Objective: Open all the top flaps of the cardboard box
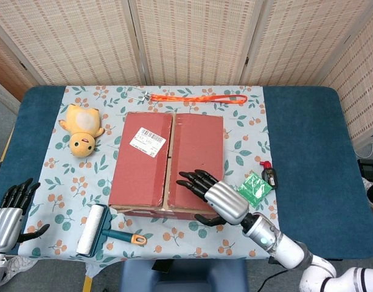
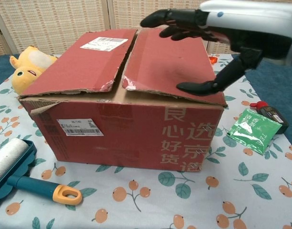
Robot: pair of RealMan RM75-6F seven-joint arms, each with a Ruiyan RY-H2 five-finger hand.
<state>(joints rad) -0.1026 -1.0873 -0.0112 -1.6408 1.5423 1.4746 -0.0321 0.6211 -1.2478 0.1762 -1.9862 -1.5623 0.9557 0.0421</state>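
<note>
A red cardboard box (image 1: 167, 162) (image 2: 122, 124) stands mid-table with its two top flaps lying closed, a seam between them. The left flap (image 1: 140, 158) (image 2: 84, 59) carries a white label. My right hand (image 1: 213, 196) (image 2: 207, 28) hovers open over the near part of the right flap (image 1: 195, 143) (image 2: 167, 59), fingers spread and pointing left toward the seam, thumb low by the flap's near right edge. It holds nothing. My left hand (image 1: 8, 207) hangs open off the table's near left corner, away from the box.
A yellow plush toy (image 1: 81, 129) (image 2: 26, 67) lies left of the box. A lint roller (image 1: 98, 228) (image 2: 22, 174) sits at the near left. A green packet (image 1: 254, 186) (image 2: 254, 130) and small dark bottle (image 1: 269, 174) (image 2: 269, 112) lie right. An orange lanyard (image 1: 198, 97) lies behind the box.
</note>
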